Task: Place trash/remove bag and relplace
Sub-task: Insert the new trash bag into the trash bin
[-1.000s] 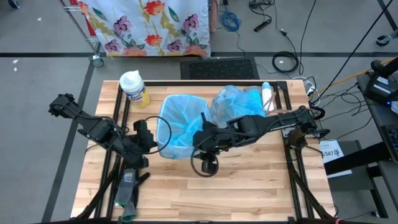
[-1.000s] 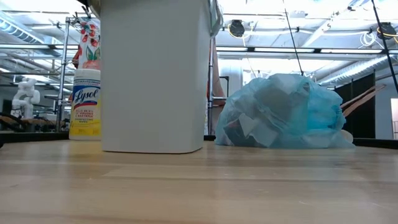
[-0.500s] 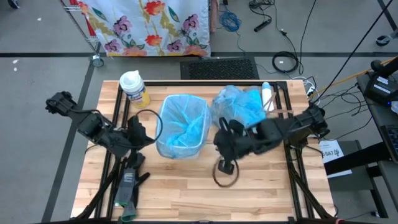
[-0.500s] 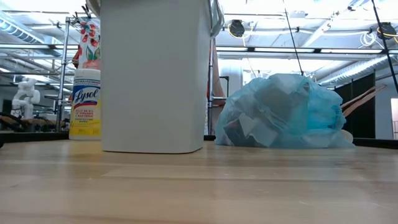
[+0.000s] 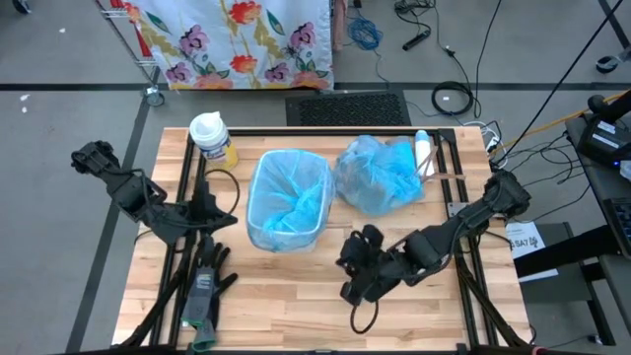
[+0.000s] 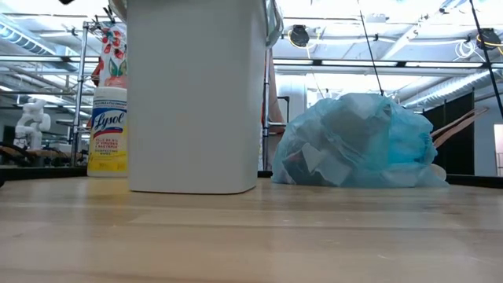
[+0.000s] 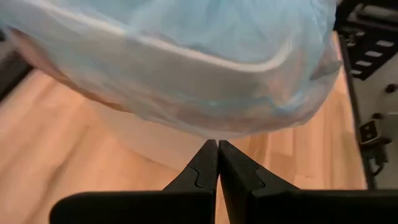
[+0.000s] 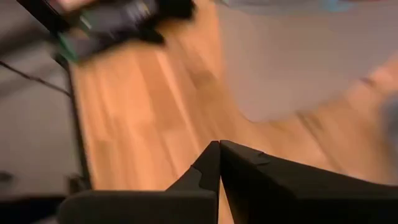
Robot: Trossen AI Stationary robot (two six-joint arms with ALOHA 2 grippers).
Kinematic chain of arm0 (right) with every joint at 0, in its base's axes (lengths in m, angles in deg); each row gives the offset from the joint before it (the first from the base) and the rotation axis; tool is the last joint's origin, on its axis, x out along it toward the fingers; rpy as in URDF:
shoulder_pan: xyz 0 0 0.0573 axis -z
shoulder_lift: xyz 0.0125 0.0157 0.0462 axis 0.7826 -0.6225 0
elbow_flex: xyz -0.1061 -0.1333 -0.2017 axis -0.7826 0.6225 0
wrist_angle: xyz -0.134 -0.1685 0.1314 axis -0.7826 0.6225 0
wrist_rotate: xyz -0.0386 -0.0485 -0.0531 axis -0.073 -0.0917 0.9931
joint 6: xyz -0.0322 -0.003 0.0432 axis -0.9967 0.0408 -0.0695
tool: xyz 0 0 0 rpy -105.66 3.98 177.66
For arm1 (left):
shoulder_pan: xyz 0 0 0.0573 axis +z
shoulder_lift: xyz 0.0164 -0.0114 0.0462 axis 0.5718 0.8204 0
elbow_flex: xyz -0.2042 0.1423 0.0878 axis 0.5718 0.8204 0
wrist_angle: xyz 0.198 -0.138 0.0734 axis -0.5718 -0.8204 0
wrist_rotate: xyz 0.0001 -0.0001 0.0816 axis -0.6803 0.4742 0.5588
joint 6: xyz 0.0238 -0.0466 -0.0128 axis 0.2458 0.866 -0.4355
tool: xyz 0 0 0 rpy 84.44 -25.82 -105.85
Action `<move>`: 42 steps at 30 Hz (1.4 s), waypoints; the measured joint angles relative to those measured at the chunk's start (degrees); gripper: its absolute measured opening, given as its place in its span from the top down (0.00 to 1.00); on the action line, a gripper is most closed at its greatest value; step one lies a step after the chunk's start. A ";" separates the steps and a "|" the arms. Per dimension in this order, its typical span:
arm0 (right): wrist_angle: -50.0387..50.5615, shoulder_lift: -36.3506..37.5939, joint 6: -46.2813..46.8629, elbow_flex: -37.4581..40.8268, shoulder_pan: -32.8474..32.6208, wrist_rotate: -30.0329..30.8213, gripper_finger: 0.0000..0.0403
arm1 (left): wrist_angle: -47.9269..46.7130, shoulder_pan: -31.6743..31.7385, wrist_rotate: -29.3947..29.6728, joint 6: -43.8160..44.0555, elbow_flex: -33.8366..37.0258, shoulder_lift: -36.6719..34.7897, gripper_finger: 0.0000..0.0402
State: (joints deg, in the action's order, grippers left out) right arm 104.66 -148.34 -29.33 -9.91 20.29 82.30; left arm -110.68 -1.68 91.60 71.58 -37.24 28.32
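Observation:
A white bin (image 5: 258, 225) (image 6: 192, 94) stands mid-table, lined with a blue bag (image 5: 288, 197) whose edge is folded over the rim (image 7: 186, 56). A full blue bag (image 5: 380, 176) (image 6: 357, 141) rests on the table to the bin's right. Trash scraps (image 6: 314, 161) show through its film. My left gripper (image 5: 225, 212) (image 7: 217, 144) is shut, just left of the bin's wall and apart from it. My right gripper (image 5: 347, 276) (image 8: 219, 144) is shut above bare wood, near and right of the bin.
A yellow Lysol canister (image 5: 212, 138) (image 6: 108, 130) stands at the far left. Black-and-grey gloves (image 5: 202, 296) (image 8: 118, 18) lie near the left front corner. A white bottle (image 5: 423, 148) lies behind the full bag. Bare wood spans the table's near half.
My right gripper has left the bin's right rim and swung toward the table's near edge, sinking and rolling as it went. My left gripper has drawn back a little from the bin toward the table's left edge. The bin and both bags have stayed put.

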 joint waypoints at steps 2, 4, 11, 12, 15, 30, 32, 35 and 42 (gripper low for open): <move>-10.68 2.27 -0.76 6.45 0.54 0.13 1.00 | 3.93 -0.04 -0.03 -0.05 3.21 -1.84 0.96; -20.32 4.89 -2.42 12.90 1.31 0.46 1.00 | 6.84 -0.01 0.15 -0.11 6.02 -3.67 0.96; -43.76 19.07 -10.78 30.33 5.53 1.54 1.00 | 9.49 0.00 1.73 -0.61 10.68 -10.28 0.96; -46.53 20.98 -11.90 32.12 6.54 1.08 1.00 | 9.99 0.00 2.14 -1.70 10.68 -11.41 0.96; -53.83 24.78 -14.19 36.16 10.05 -1.93 1.00 | 11.70 0.50 2.46 -4.78 10.68 -14.92 0.96; -58.13 20.81 -14.52 38.01 17.80 -12.64 1.00 | 13.49 4.24 1.55 -11.50 10.66 -14.97 0.96; -58.15 20.79 -15.17 38.01 18.22 -12.60 1.00 | 13.46 5.13 1.05 -12.68 10.66 -14.75 0.96; -58.14 20.79 -15.60 37.99 19.04 -12.76 1.00 | 14.36 6.89 -0.61 -14.11 10.66 -14.76 0.96; -58.10 20.61 -15.60 37.99 20.38 -15.42 1.00 | 17.49 11.30 -5.42 -18.33 10.66 -12.47 0.99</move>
State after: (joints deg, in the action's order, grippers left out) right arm 46.56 -127.72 -44.92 28.09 40.67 66.89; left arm -93.18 9.62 86.17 53.25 -26.58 15.86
